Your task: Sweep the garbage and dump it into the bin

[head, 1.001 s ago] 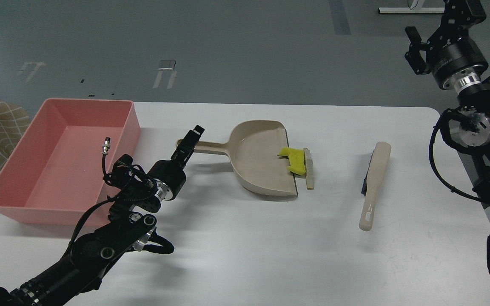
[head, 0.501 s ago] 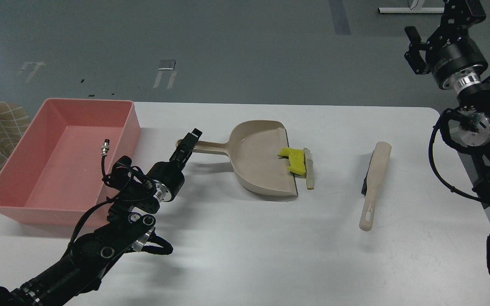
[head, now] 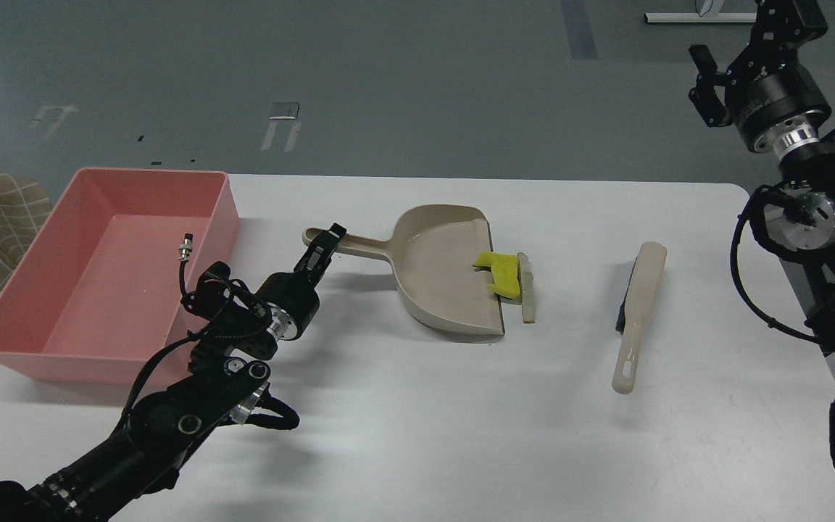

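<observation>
The yellow sponge block [head: 502,272] sits at the mouth of the beige dustpan [head: 439,283], only one end over the pan floor, while the thin bread-like wedge [head: 527,288] lies just outside the pan's dark lip, touching or nearly touching the sponge — so the sweeping looks only partly done, with one scrap partly in and one at the threshold. The hand brush [head: 635,319] lies on the white table [head: 417,435], well apart from both grippers. The pink bin [head: 222,210] stands at the table's left end, and nothing can be seen in it; dumping has not happened. The left gripper [head: 322,249] is at the dustpan's handle [head: 349,245], its dark fingers around or just over it — whether they are clenched on it I cannot tell. The right gripper [head: 707,87] hangs high at the right edge, off the table and holding nothing; its fingers are too dark to tell whether it is released. What seems left: get the sponge and the wedge into the pan, then carry and tip it over the bin.
</observation>
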